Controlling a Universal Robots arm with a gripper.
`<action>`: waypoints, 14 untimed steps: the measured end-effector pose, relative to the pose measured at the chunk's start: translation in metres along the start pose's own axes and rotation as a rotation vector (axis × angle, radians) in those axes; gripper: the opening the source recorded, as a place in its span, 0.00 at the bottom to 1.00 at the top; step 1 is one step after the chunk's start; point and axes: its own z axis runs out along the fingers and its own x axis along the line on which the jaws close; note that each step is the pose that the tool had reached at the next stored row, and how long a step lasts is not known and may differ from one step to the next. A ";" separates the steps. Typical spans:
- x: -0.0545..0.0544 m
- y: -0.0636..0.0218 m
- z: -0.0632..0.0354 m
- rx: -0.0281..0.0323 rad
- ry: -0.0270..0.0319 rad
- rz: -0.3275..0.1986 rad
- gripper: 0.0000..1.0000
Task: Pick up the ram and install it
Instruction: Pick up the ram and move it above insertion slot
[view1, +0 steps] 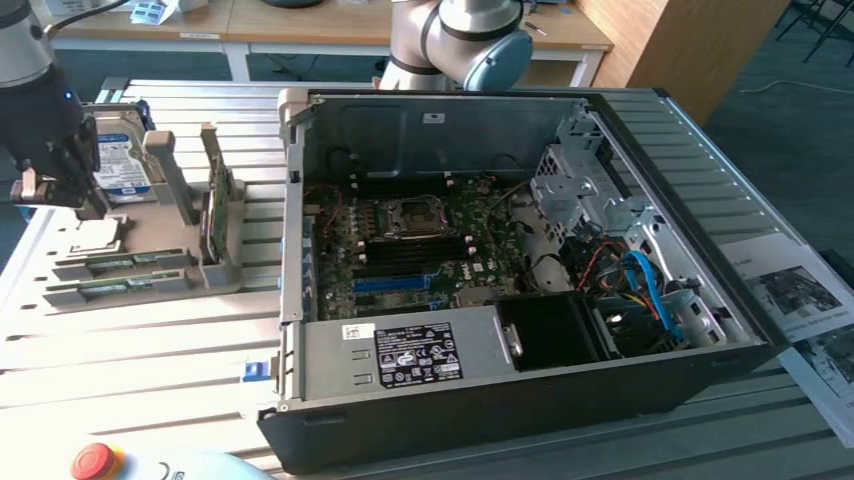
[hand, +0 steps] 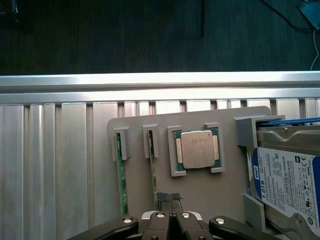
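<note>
The grey robot arm (view1: 34, 70) stands over the far end of the holder, at the exterior view's left. Its black gripper (hand: 169, 198) (view1: 83, 205) is closed, the two fingertips pressed together, and it holds nothing. The ram (hand: 151, 167) (view1: 127, 262), a long, narrow green circuit-board stick, lies just beside the fingertips and below them, on the side away from the processor. I cannot tell if they touch it.

The ram rests on its thin edge in a slot of the holder, so from the wrist view it looks like a slim green line. One end sits in a small grey bracket. A second green stick (hand: 121, 175) of the same shape lies parallel to it, one slot farther from the gripper.

The desk (view1: 147, 340) is made of pale aluminium slats. On it, well apart from the gripper, stands a big black computer case (view1: 534, 420) with its side open and the green motherboard (view1: 414, 250) showing. Under the gripper is the flat grey plastic holder (hand: 200, 195). At the gripper's other side it keeps a silver hard drive with a blue label (hand: 285, 180), and between that drive and the ram a square silver processor (hand: 197, 149). Past the desk edge the floor (hand: 150, 35) is dark.
</note>
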 end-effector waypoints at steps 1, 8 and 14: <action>0.000 0.0000 0.0009 0.0000 0.0000 0.000 0.10; 0.000 -0.0001 0.0022 0.0000 0.0000 0.000 0.10; 0.010 -0.0004 0.0020 0.0001 0.0000 0.000 0.10</action>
